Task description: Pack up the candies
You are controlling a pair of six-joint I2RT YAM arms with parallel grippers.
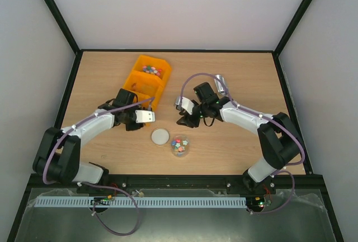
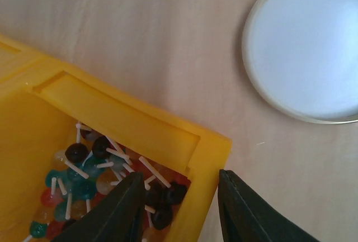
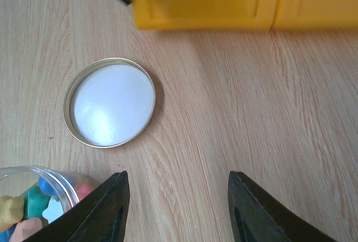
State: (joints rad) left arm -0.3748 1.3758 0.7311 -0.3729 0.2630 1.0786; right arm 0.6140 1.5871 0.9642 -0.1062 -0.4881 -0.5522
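Note:
A clear jar [image 1: 179, 145] near the table's front holds small candies [image 1: 179, 146] in mixed colours; it shows at the lower left of the right wrist view [image 3: 33, 200]. More candies [image 1: 150, 70] lie in the far compartment of the orange-yellow bin [image 1: 142, 85]. My left gripper [image 2: 180, 174] is open and straddles the bin's [image 2: 123, 119] near corner, one finger inside over round sweets on white sticks [image 2: 89, 164], one outside; neither touches the wall. My right gripper [image 3: 176, 174] hangs open over bare wood, right of the jar.
The jar's round metal lid [image 1: 160, 136] lies flat, inside up, between the bin and the jar; it also shows as the lid [image 2: 305, 46] in the left wrist view and the lid [image 3: 109, 102] in the right wrist view. Black rails border the table.

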